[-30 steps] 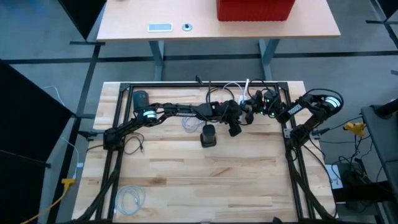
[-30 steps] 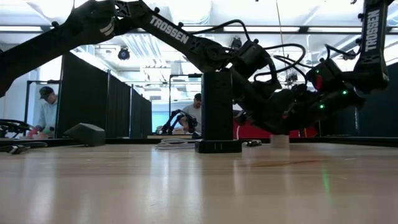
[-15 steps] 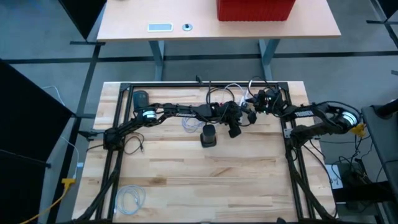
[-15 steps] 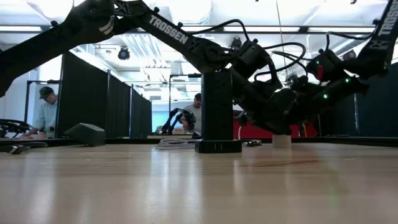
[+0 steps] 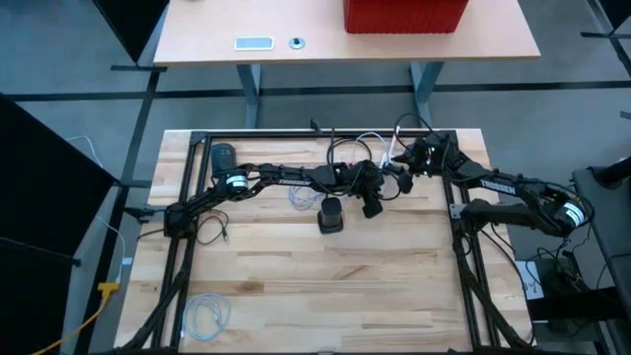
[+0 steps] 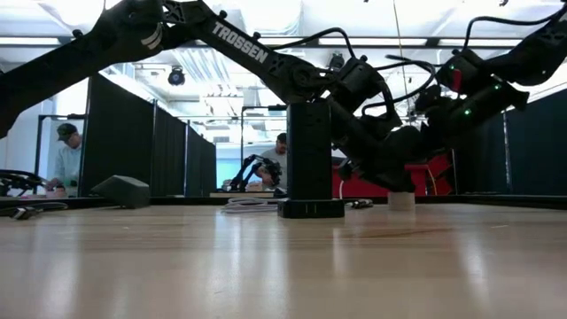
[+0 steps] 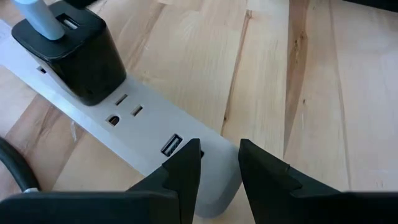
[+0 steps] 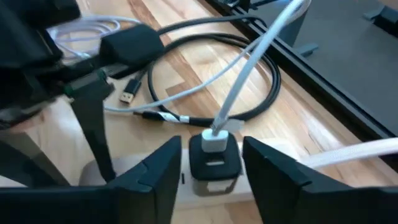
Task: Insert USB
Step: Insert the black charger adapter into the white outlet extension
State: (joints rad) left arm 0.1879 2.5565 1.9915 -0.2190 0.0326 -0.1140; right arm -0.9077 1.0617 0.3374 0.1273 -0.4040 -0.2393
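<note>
1. The right end effector (image 8: pixel 212 144) is at the far middle of the light wooden table (image 7: pixel 323 93), with its fingers spread to either side of the black cube-shaped charger block (image 8: pixel 214 163). I see no contact with the block on either side.
2. The white USB plug (image 8: pixel 215 140) stands upright in the top of that block, and its white cable (image 8: pixel 249 74) rises away from it. The block is plugged into the long white power strip (image 7: pixel 143 134).
3. The left end effector (image 7: pixel 219 149) is low at the rounded end of the strip, just past the strip's own free USB port (image 7: pixel 171 145). Its fingers are a little apart. I cannot tell whether they press on the strip.
4. The plug looks seated, so the step in hand is probably to confirm the fit and back the right arm away.
5. To do that well:
   - Keep the right fingers wide and lift straight along the plug's axis. A sideways drift would catch the cable and lever the plug out.
   - Keep the left fingers at the strip's end until the right arm is clear, so the strip cannot slide or tip.
   - If the plug is only part-way in, close gently on its white body, not the cable, and push straight down.
6. A loose black USB connector (image 8: pixel 127 96) lies on the table beside coiled dark cable, well clear of the block. It should be left alone
</note>
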